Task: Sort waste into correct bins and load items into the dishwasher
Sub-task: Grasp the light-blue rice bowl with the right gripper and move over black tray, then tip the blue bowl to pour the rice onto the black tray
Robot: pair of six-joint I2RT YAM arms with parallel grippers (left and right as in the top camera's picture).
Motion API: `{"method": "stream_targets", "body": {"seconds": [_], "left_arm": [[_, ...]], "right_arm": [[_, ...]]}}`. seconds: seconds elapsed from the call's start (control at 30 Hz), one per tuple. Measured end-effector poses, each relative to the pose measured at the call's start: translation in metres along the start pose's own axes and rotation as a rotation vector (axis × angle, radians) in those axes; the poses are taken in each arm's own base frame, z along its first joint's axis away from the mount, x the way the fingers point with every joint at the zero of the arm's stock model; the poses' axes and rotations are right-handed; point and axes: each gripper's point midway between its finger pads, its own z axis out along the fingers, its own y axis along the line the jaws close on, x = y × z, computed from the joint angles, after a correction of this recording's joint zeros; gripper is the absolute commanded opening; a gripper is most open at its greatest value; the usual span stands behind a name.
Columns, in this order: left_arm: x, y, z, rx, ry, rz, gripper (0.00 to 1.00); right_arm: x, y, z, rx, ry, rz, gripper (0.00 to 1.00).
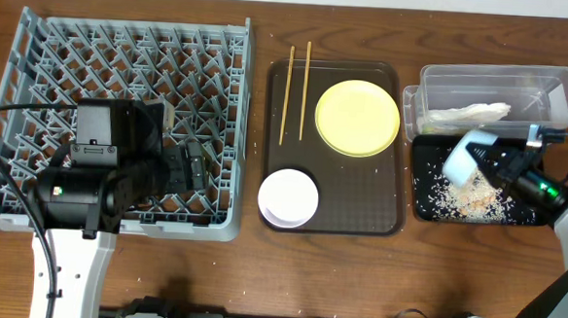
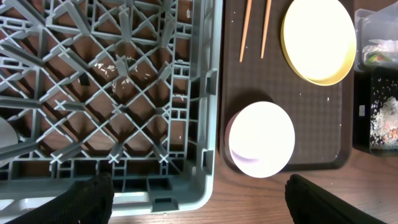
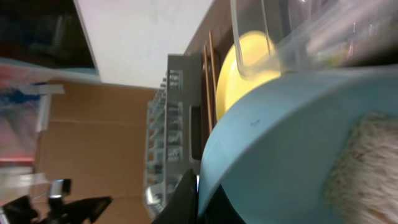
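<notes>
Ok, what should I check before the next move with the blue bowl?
1. Jaws of right gripper shut on light blue bowl: ok.
2. Bowl tipped over black tray: ok.
3. Bowl emptied: not ok, rice scraps show inside.
4. Free pegs in dish rack: ok.
5. Jaws of left gripper open, above rack: ok.

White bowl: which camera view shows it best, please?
The left wrist view. There the white bowl appears large and whole, standing on the brown tray. The overhead view also shows it whole, but much smaller. The right wrist view does not show it.
</notes>
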Motion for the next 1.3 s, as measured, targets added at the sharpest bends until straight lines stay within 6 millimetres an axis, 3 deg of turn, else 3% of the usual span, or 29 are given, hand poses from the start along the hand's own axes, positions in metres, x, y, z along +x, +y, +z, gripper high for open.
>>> {"method": "stream_targets", "body": {"seconds": [0.27,0.37,0.63,0.73,0.83,1.3], "left_arm": [[0.000,0.000,0.000,-0.002,0.000,0.000,0.90],[0.000,0.000,0.000,-0.002,0.000,0.000,0.90],[0.000,0.000,0.000,-0.003,0.001,0.000,0.90],[0.000,0.000,0.000,-0.002,0.001,0.000,0.90],[0.001,0.001,0.000,-0.003,0.004,-0.001,0.90],[0.000,0.000,0.000,-0.002,0.001,0.000,0.90]], "right_arm": [[0.005,0.011,-0.002,-0.067,0.020,-0.037,0.01],[0.009,0.001,-0.001,-0.014,0.023,0.028,0.01],[0.014,0.008,-0.002,-0.061,0.038,-0.027,0.01],[0.016,-0.004,-0.002,0.007,0.034,0.025,0.01],[0.020,0.008,-0.003,-0.064,0.049,-0.010,0.01],[0.025,0.014,-0.002,-0.070,0.060,-0.047,0.01]]}}
